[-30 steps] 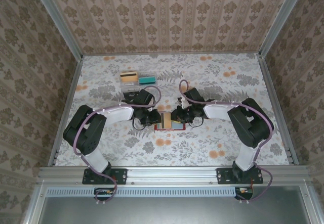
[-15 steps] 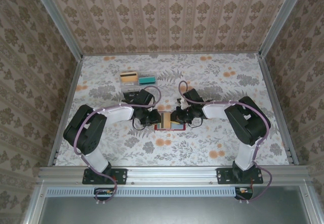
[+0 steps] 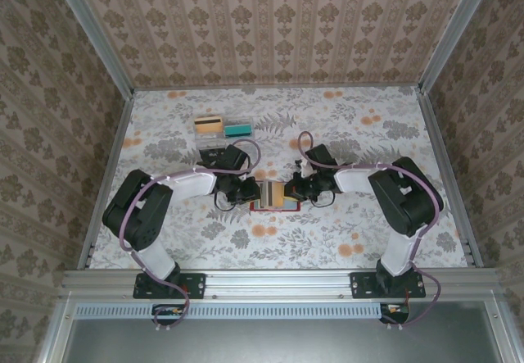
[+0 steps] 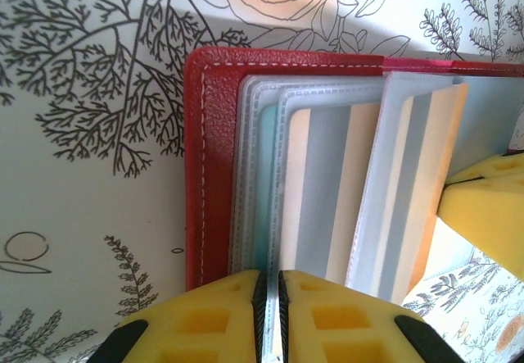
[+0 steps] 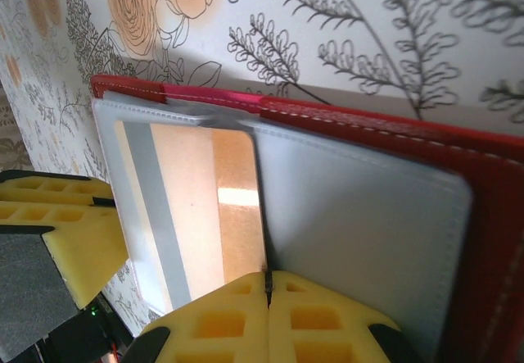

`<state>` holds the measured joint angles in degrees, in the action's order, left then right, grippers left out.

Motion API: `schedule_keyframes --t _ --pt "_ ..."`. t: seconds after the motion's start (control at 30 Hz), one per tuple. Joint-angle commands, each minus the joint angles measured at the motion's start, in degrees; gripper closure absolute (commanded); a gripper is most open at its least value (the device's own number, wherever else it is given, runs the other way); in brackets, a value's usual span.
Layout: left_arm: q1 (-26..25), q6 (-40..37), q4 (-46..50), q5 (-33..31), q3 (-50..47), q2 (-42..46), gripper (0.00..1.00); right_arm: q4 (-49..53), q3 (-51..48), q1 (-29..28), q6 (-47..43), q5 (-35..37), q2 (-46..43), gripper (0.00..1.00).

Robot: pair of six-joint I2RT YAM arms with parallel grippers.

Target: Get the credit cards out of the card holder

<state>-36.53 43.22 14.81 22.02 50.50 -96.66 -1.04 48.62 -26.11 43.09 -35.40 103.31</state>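
Left gripper [image 4: 270, 289] pinched a card holder [image 4: 214, 158] sleeve, bottom centre; right gripper [image 5: 268, 288] clamped the tan card [image 5: 196, 207] sleeve.

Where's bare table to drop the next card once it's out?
The table is bare from the clear tray rightward along the back wall, and in the near strip between the card holder and the front rail. It is crowded mid-table, where the left gripper and right gripper meet at the card holder.
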Motion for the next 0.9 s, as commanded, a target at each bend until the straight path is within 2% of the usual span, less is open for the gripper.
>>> schedule_keyframes --t 0.0,0.07,0.1,0.2,0.87 --pt "0.50 -0.76 3.98 -1.82 -0.58 -1.42 0.84 1.16 -0.64 0.36 -1.14 -0.94 -1.21 0.96" --pt "0.50 -0.73 3.99 -1.72 -0.57 -1.42 0.84 0.28 -0.55 0.27 -0.61 -1.27 -1.01 0.88" --pt "0.50 -0.70 3.92 -1.66 -0.58 -1.41 0.84 -0.09 -0.37 0.19 -0.34 -1.44 -0.91 0.80" --pt "0.44 -0.66 3.86 -1.75 -0.78 -1.17 0.84 -1.06 -0.13 0.09 0.19 -1.78 -0.70 0.71" --pt "0.06 -0.34 3.13 -1.19 -1.20 -1.50 0.84 -4.78 0.27 -0.88 1.91 -3.45 1.91 0.77"
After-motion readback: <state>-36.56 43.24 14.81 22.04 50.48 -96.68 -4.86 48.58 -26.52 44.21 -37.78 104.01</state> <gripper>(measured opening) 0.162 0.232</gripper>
